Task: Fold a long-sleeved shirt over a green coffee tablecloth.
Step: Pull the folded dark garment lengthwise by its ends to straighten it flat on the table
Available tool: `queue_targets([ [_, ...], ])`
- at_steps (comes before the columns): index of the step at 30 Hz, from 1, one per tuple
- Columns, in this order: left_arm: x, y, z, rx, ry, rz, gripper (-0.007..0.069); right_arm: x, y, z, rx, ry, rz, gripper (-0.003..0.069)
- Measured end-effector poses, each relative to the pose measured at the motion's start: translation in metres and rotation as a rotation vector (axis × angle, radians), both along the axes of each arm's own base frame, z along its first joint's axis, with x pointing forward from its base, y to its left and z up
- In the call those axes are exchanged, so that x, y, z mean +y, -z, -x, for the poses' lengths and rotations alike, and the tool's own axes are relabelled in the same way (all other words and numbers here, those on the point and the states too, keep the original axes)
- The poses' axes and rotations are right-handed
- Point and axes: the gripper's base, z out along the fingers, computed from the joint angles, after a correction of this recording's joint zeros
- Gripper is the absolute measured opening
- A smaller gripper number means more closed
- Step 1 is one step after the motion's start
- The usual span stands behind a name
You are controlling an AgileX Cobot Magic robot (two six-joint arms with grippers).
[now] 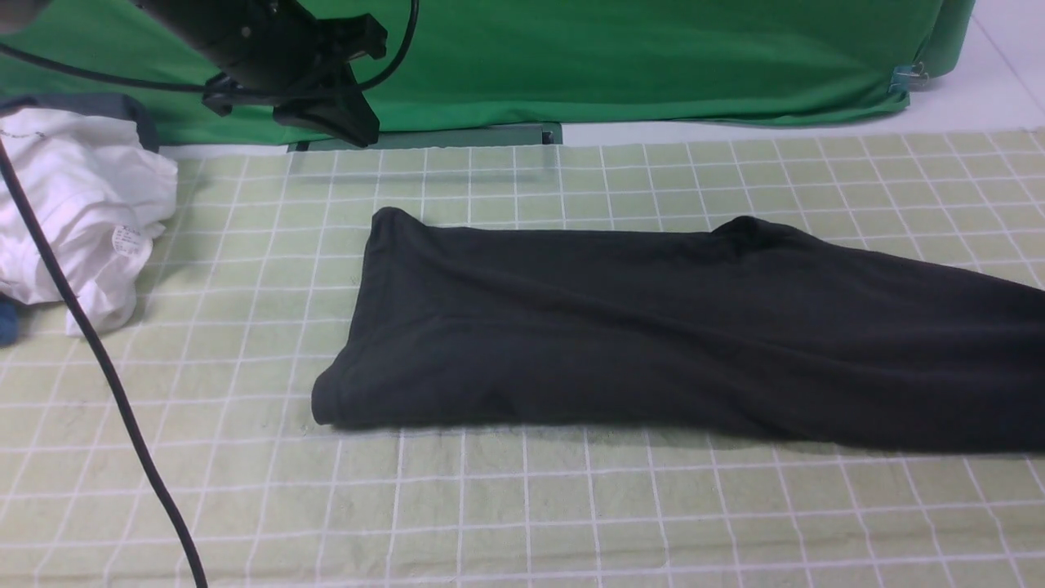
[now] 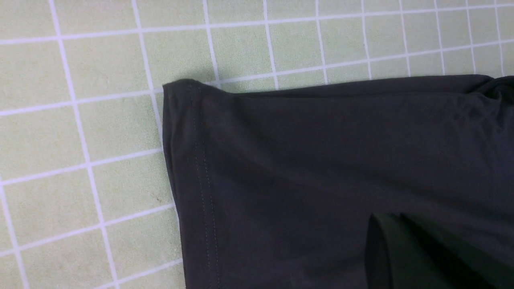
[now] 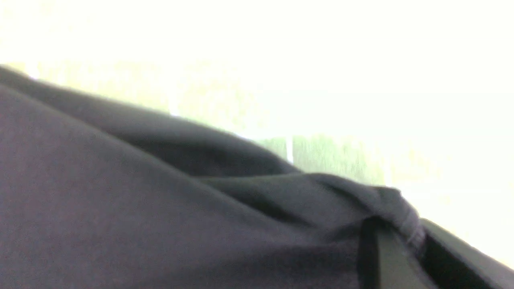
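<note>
The long-sleeved shirt [image 1: 653,327] is a dark charcoal strip lying lengthwise across the green coffee tablecloth [image 1: 571,506], and it runs off the right edge of the front view. Its stitched hem corner [image 2: 188,120] shows in the left wrist view. My left gripper [image 1: 355,126] hangs high at the back left, above and behind the shirt's left end. Its fingers [image 2: 386,214] are shut together with nothing between them. My right gripper [image 3: 395,224] is out of the front view. In its wrist view it is opening at a bunched fold of the shirt [image 3: 160,208], close over the cloth.
A crumpled white garment [image 1: 73,212] with a small label lies at the left edge of the cloth. A black cable [image 1: 106,367] hangs across the left front. Plain deep green fabric [image 1: 612,57] drapes along the back.
</note>
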Motion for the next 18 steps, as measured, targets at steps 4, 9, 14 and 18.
queue_targets([
  [4, 0.000, 0.000, 0.000, 0.000, 0.000, -0.001, 0.0013, -0.001, 0.003, -0.001, 0.007, -0.003, 0.006, 0.0247],
  [9, 0.000, 0.000, 0.000, 0.000, 0.001, -0.002, 0.0013, -0.009, -0.024, -0.002, -0.004, 0.060, 0.014, 0.0442],
  [14, 0.000, 0.000, 0.000, 0.000, 0.001, -0.002, 0.0013, -0.020, -0.045, 0.007, 0.012, 0.128, -0.003, 0.0489],
  [18, 0.000, 0.000, 0.000, -0.004, 0.007, -0.005, 0.0013, -0.030, -0.028, 0.017, 0.038, 0.173, -0.104, 0.0494],
])
